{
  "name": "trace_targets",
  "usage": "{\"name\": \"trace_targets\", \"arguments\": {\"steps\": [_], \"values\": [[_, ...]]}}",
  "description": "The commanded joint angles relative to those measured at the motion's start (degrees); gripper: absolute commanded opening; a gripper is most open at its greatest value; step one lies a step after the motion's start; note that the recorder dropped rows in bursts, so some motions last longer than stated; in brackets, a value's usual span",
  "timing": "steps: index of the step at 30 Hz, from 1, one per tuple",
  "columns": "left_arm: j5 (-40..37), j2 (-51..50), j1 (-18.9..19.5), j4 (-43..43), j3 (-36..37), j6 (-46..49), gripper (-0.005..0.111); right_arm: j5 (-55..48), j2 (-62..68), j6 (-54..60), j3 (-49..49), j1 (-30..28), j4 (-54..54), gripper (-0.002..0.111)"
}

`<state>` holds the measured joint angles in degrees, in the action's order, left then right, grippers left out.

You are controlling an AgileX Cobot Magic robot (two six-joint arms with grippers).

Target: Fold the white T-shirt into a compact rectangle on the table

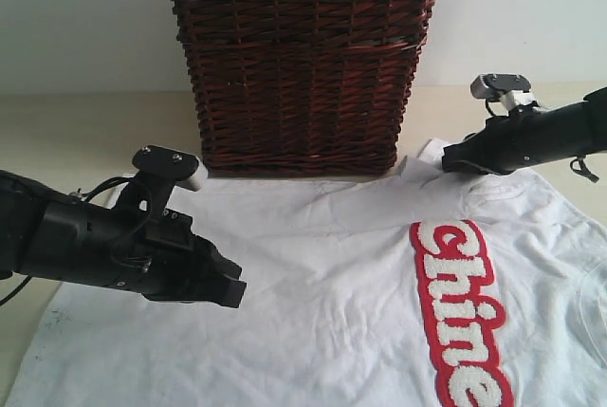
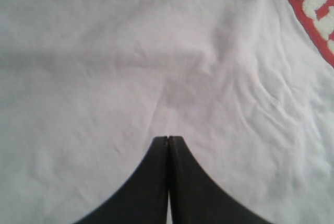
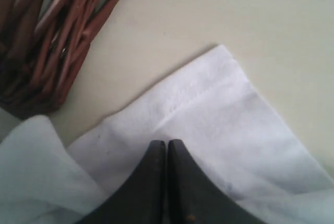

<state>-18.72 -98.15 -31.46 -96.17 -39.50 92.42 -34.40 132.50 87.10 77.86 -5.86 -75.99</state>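
Behind the white T-shirt point(image 1: 332, 274), a wicker basket point(image 1: 303, 65).

White T-shirt point(image 1: 313, 265): thin cloth, matte, lightly creased. Red chest band point(image 1: 418, 260): cloth, carrying fuzzy, towel-like white letters point(image 1: 462, 279). Wicker basket point(image 1: 303, 75): woven dark brown cane, rough, slight sheen. Table point(image 1: 76, 132): smooth, matte. Left gripper point(image 2: 168, 139) and right gripper point(image 3: 167, 143): black, smooth, matte.

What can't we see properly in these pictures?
- The white T-shirt: the exterior view's bottom and right edges cut off its near and right parts.
- The red band's letters: the last ones run off the bottom edge of the exterior view.
- The wicker basket: the exterior view's top edge cuts off its opening, and its wall hides the inside.
- The right tool: in the right wrist view it is shut at the shirt's corner, and its own tips hide whether cloth is pinched.
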Motion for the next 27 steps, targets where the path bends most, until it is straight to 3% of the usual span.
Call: {"name": "trace_targets", "arguments": {"steps": [1,6,14,20,27], "values": [[0.2,0.1,-0.2,-0.4,0.3,-0.4,0.000,9.2,4.7,-0.2,0.9,-0.1,3.2,0.004],[0.2,0.1,-0.2,-0.4,0.3,-0.4,0.000,16.4,4.9,-0.2,3.3,-0.1,0.3,0.004],[0.2,0.1,-0.2,-0.4,0.3,-0.4,0.000,19.0,4.9,-0.6,7.8,-0.1,0.0,0.004],[0.2,0.1,-0.2,-0.4,0.3,-0.4,0.000,28.4,4.7,-5.4,8.3,-0.1,-0.1,0.004],[0.6,0.1,-0.2,-0.2,0.3,0.1,0.000,21.5,4.3,-5.2,8.3,-0.1,0.3,0.004]]}}
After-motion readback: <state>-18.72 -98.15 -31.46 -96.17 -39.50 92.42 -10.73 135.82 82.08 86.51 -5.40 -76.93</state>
